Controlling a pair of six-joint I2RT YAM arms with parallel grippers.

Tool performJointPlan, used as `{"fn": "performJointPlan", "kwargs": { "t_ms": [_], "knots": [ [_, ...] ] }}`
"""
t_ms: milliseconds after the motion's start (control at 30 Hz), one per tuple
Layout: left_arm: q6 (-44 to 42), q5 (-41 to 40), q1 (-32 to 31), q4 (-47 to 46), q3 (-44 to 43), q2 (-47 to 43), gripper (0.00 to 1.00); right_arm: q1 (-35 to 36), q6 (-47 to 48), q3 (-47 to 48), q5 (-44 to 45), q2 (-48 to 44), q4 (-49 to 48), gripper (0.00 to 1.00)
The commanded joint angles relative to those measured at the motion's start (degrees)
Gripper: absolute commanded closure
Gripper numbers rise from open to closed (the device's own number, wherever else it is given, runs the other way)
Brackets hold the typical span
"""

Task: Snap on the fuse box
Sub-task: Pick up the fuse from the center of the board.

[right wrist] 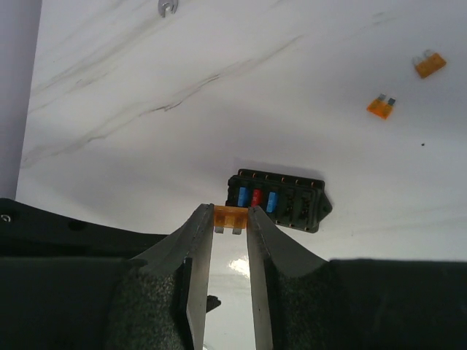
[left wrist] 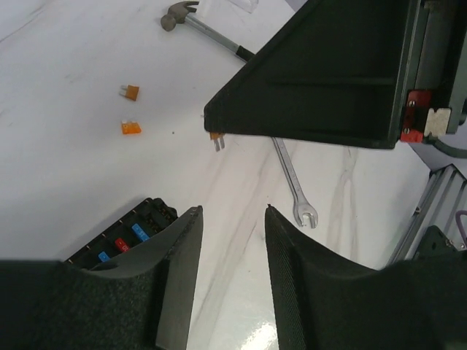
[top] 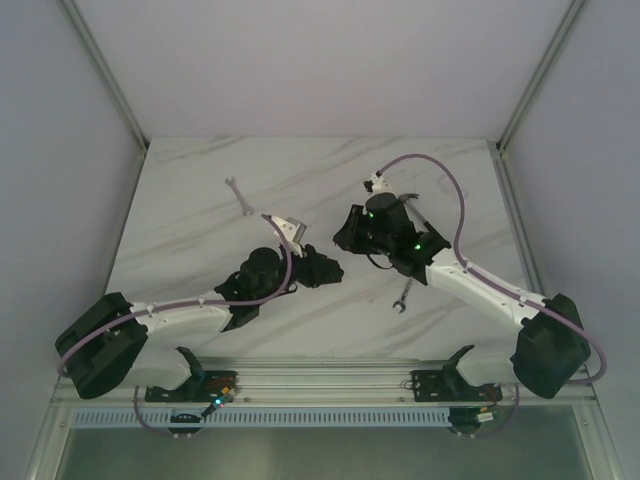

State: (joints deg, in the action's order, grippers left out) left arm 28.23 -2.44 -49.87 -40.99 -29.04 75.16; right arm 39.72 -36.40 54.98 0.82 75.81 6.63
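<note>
The fuse box [right wrist: 277, 200] is a small black block lying on the marble table, with blue and red fuses in its slots. My right gripper [right wrist: 230, 211] is shut on a small orange fuse [right wrist: 230, 217], held just in front of the box and above the table. In the left wrist view the fuse box [left wrist: 124, 237] lies just outside the left finger. My left gripper [left wrist: 233, 210] stands open with only bare marble between its fingers. That view also shows the held orange fuse [left wrist: 217, 138] at the tip of the right gripper. In the top view both grippers [top: 320, 268] [top: 345, 235] meet mid-table and hide the box.
Two loose orange fuses [left wrist: 130, 92] [left wrist: 130, 128] lie on the marble beyond the box. A wrench [left wrist: 295, 186] and a hammer [left wrist: 197, 22] lie further out. Another wrench [top: 237, 195] lies at the back left of the table [top: 200, 230].
</note>
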Motion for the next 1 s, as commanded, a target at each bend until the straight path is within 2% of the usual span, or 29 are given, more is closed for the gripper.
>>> {"fn": "performJointPlan", "kwargs": {
  "t_ms": [0, 467, 700, 967],
  "knots": [
    [-1.5, -1.4, -0.3, -4.8, -1.8, 0.7, 0.53, 0.9, -2.1, -1.1, -0.8, -1.2, -2.3, 0.70],
    [-2.5, -4.9, -0.3, -4.3, -2.6, 1.2, 0.63, 2.3, -3.7, -2.5, -2.0, -2.1, -4.0, 0.70],
    [-2.7, -6.1, -0.3, -3.4, -2.8, 1.1, 0.64, 2.9, -4.2, -2.8, -2.3, -2.3, -4.4, 0.70],
    [-2.8, -4.6, -0.3, -4.1, -2.5, 0.8, 0.75, 3.0, -4.4, -2.9, -2.2, -2.8, -4.7, 0.70]
  ]
}}
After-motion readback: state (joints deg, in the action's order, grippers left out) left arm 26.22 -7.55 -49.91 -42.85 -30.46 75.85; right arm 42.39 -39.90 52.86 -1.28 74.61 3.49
